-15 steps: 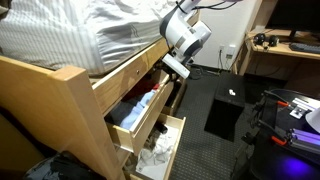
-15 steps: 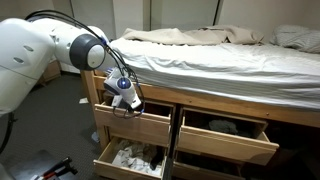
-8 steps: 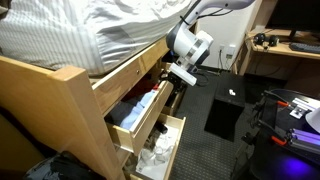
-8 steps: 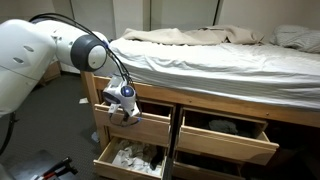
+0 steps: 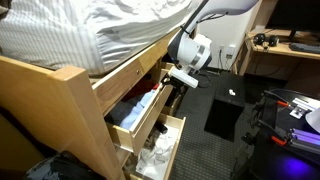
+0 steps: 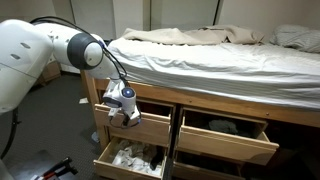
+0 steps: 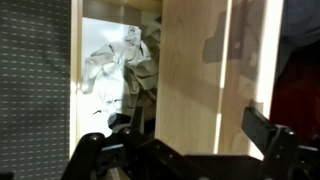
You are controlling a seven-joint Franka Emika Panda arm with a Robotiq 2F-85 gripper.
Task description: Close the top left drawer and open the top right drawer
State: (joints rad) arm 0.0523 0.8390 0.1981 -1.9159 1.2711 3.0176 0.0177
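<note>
The top left drawer (image 6: 152,129) of the wooden bed frame stands partly pulled out. Its pale wood front crosses the middle of the wrist view (image 7: 190,70). My gripper (image 6: 125,114) is at the upper edge of that drawer front, also seen from the side in an exterior view (image 5: 178,80). In the wrist view its black fingers (image 7: 185,142) are spread wide with the wood panel between them, gripping nothing. The top right drawer (image 6: 226,141) is pulled out, with dark items inside; from the side the top left one shows red and blue clothes (image 5: 135,118).
The bottom left drawer (image 6: 108,160) is open below my gripper, full of white clothes (image 7: 120,65). A mattress with rumpled sheets (image 6: 220,55) lies above. A black box (image 5: 225,115), a desk (image 5: 285,50) and cabled equipment (image 5: 295,110) stand on the floor beside the bed.
My gripper has moved down and slightly outward along the top left drawer front. The drawers have not visibly shifted.
</note>
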